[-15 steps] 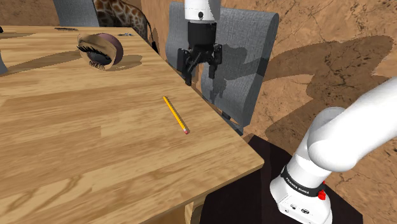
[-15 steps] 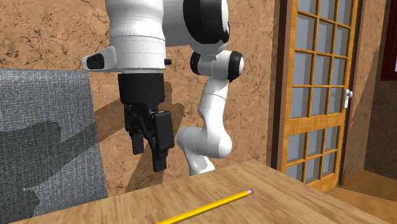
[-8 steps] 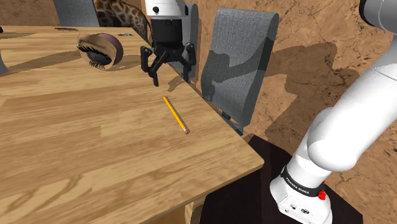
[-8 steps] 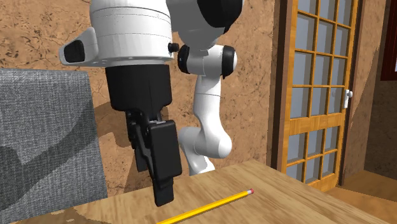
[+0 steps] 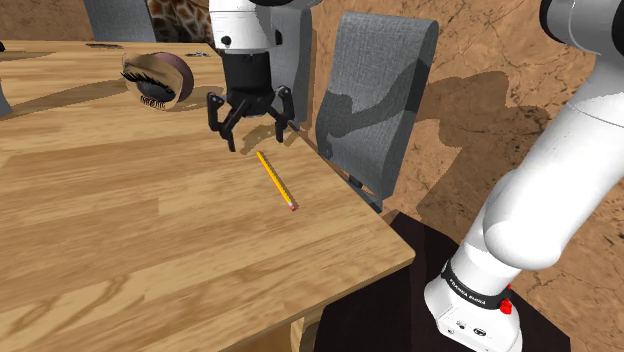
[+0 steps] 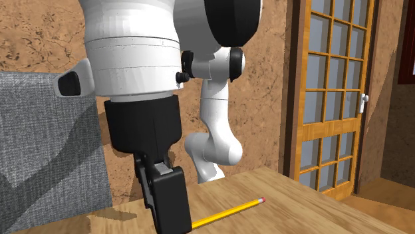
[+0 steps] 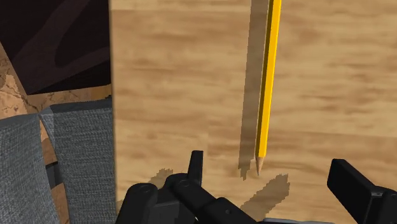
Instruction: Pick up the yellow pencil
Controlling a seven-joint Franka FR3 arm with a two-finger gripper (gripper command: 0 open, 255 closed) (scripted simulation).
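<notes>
A yellow pencil (image 5: 276,180) with a pink eraser end lies flat on the wooden table (image 5: 150,240), near the edge beside the chair. My black gripper (image 5: 258,140) hangs open just above the pencil's sharpened end, fingers pointing down and spread. In the wrist view the pencil (image 7: 267,83) runs away from the gripper (image 7: 273,181), its tip lying between the two fingers (image 7: 196,167) without touching them. The second exterior view has the gripper (image 6: 166,213) low over the table, close to the pencil (image 6: 229,211). Nothing is held.
A grey upholstered chair (image 5: 375,90) stands against the table's edge beside the gripper. A round brown object (image 5: 158,78) lies further back on the table. The dark stand (image 5: 400,300) sits past the table corner. A glazed wooden door (image 6: 332,100) is behind.
The gripper has swung from in front of the chair towards the shoulder view's left and come down, ending low over the pencil's sharpened end. The pencil has not moved.
</notes>
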